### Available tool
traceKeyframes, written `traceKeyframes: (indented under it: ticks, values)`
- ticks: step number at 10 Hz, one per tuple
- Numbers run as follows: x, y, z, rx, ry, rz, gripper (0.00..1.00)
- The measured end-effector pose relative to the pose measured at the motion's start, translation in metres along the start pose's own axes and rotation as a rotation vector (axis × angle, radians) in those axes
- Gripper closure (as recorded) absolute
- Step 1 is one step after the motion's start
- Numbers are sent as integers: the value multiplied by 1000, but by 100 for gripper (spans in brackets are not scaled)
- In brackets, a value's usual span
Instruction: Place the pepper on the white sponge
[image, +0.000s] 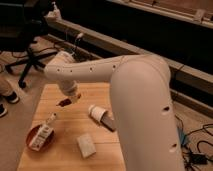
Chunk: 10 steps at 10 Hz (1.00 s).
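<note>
Above table: pepper in gripper, near-level, leftward

The big white robot arm is covering the right side of the wooden table, whose near edge is running out of frame. The gripper, hanging just inside the table's far edge, is hiding the middle of the slender dark-red pepper it is pinching.

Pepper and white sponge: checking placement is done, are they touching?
Apart. Camera view: pepper held in the gripper over the table, bare wood between it and the white sponge.
</note>
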Motion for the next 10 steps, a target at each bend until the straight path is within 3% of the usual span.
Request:
traceKeyframes:
  ticks: [5,10]
  values:
    - [-8,49,-3,-62,3,32,100]
    - [-7,73,4,-70,-1,102,100]
